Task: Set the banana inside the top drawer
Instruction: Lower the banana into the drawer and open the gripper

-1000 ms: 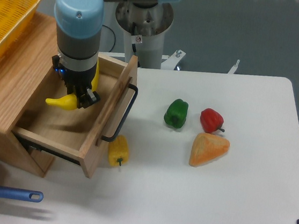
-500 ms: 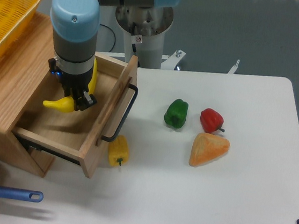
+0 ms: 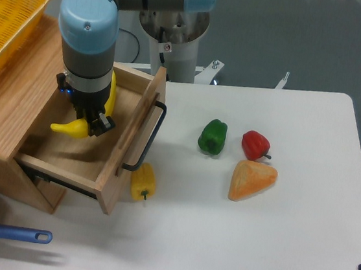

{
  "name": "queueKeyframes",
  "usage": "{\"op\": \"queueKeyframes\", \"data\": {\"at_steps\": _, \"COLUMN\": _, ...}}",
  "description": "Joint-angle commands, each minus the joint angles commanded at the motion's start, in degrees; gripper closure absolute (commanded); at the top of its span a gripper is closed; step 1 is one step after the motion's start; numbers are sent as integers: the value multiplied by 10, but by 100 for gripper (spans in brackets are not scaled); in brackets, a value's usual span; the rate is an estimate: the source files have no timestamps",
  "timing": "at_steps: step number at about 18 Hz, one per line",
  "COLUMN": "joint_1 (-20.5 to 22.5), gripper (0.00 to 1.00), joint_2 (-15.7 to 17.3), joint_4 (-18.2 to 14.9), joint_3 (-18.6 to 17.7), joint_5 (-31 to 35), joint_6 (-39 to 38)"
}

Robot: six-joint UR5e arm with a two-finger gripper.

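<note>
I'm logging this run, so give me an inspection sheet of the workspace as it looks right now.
Surface: white table, mostly bare on the right.
Job's things: banana held over the open top drawer, not yet released.
Clutter: yellow pepper beside the drawer front; green pepper, red pepper and orange wedge mid-table; yellow basket on the cabinet; pan with blue handle at lower left.
Grippers: gripper inside the drawer opening, shut on the banana.
Cables: one dark cable behind the arm.
Surroundings: grey floor, arm's base.

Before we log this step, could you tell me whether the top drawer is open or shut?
Open: the drawer is pulled out, its inside showing, and the gripper holds the banana over it.
</note>
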Motion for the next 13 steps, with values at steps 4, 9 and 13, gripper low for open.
{"op": "queueKeyframes", "data": {"at_steps": 4, "joint_1": 0, "gripper": 60, "joint_2": 1, "joint_4": -1, "joint_3": 0, "joint_5": 0, "joint_6": 0}}
{"op": "queueKeyframes", "data": {"at_steps": 9, "joint_1": -6, "gripper": 59, "joint_2": 0, "joint_4": 0, "joint_3": 0, "joint_5": 0, "joint_6": 0}}
{"op": "queueKeyframes", "data": {"at_steps": 13, "joint_1": -13, "gripper": 54, "joint_2": 0, "joint_4": 0, "joint_3": -8, "joint_5": 0, "joint_6": 1}}
